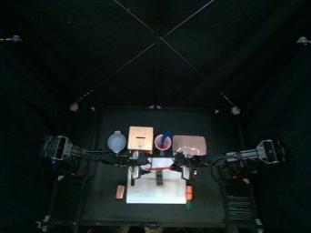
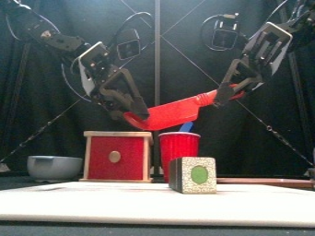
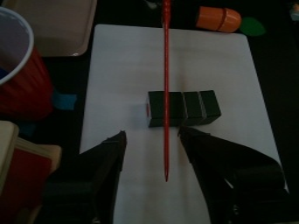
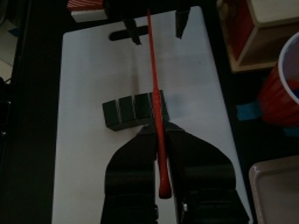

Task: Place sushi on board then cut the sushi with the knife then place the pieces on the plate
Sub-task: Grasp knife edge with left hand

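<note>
red plastic toy knife [image 2: 185,106], clamped by right gripper [image 4: 156,136], hangs over dark green sushi roll [image 3: 184,107]. left gripper [image 3: 155,138] gapes around its blade.

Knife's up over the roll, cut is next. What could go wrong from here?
1. Only the right gripper clamps the red knife. The left gripper stands open around the knife's far end, so the blade may twist or slip under load.
2. Nothing holds the sushi roll. It sits loose on the white board and might slide or tip when pressed.
</note>
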